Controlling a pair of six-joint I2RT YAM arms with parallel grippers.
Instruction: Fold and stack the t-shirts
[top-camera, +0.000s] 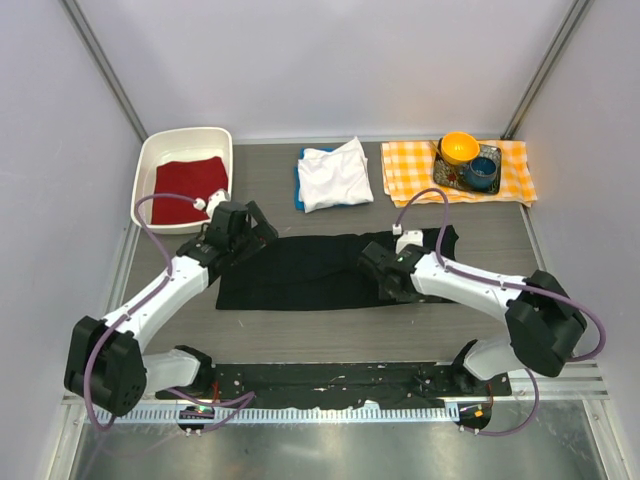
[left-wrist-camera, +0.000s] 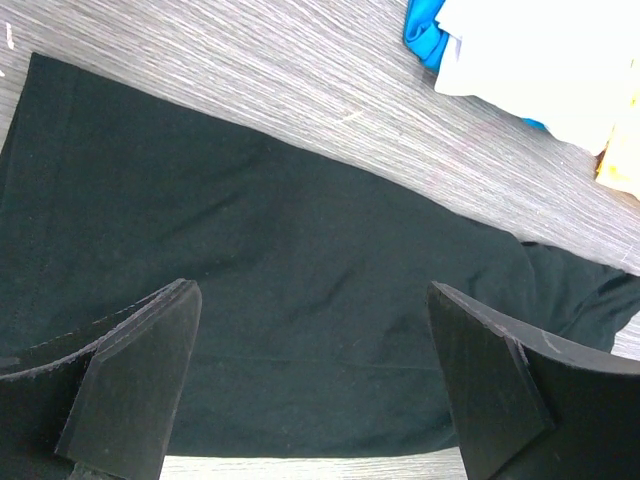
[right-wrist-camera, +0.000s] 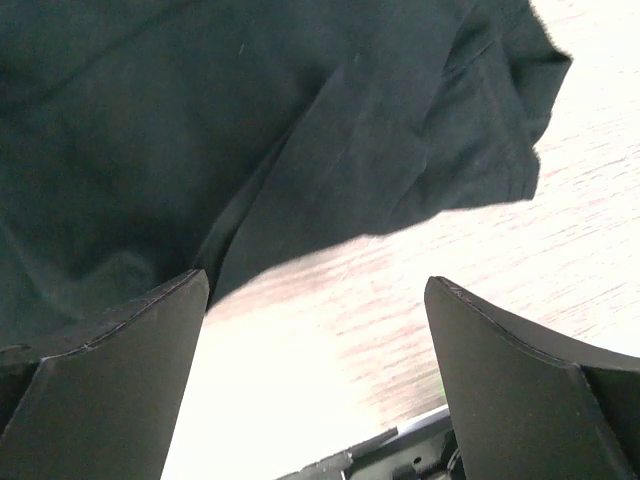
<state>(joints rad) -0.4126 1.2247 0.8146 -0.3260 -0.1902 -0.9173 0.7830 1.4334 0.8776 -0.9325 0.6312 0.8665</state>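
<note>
The grey wood-grain tabletop (top-camera: 300, 325) carries a black shirt (top-camera: 310, 275) spread flat across its middle. Along the far edge sit a white tub (top-camera: 190, 133) at the left, a blue shirt (top-camera: 298, 195) under a folded white shirt (top-camera: 335, 175) in the centre, and an orange checked cloth (top-camera: 405, 170) at the right.

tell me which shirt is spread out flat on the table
The black t-shirt, stretched across the middle; the white shirt lies folded on the blue shirt behind it.
</note>
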